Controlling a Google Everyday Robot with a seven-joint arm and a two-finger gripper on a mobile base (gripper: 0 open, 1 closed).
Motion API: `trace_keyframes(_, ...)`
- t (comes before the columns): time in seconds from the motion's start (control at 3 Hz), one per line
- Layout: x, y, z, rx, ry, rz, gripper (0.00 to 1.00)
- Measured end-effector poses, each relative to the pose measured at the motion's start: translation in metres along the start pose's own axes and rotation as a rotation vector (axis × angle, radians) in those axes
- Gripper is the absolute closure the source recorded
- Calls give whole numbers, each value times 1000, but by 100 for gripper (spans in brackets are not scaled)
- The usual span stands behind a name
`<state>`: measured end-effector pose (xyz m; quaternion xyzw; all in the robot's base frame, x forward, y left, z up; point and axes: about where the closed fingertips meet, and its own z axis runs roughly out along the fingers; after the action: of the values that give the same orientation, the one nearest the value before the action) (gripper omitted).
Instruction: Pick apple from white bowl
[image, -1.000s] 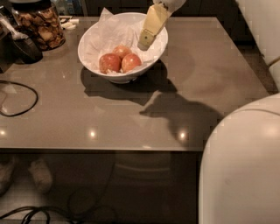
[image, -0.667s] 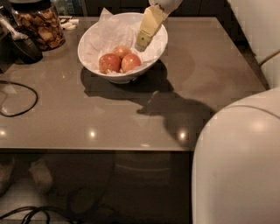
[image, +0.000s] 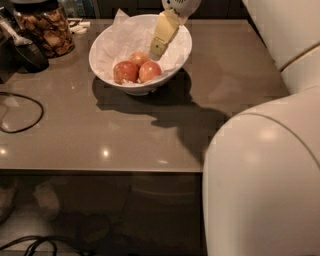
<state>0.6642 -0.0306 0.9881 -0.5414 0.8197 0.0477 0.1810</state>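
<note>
The gripper (image: 159, 46) poised over the white bowl (image: 102, 71)
The bowl sits near the table's (image: 100, 135) far edge; the apple (image: 150, 71) lies just under the gripper, beside two other apples (image: 125, 72)

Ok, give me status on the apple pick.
Hand above white bowl, right of centre. Apple rightmost of three, just below hand, not lifted. Two other apples crowd it.

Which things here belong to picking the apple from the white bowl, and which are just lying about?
For the job:
apple, rightmost in the bowl
bowl
gripper, over the bowl, near the apples

Lying about:
left apple
back apple
jar, far left
cable, left on the table
</note>
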Motion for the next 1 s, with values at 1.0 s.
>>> trace_keyframes(1.0, -9, -11, 22, -12, 26, 12, 12)
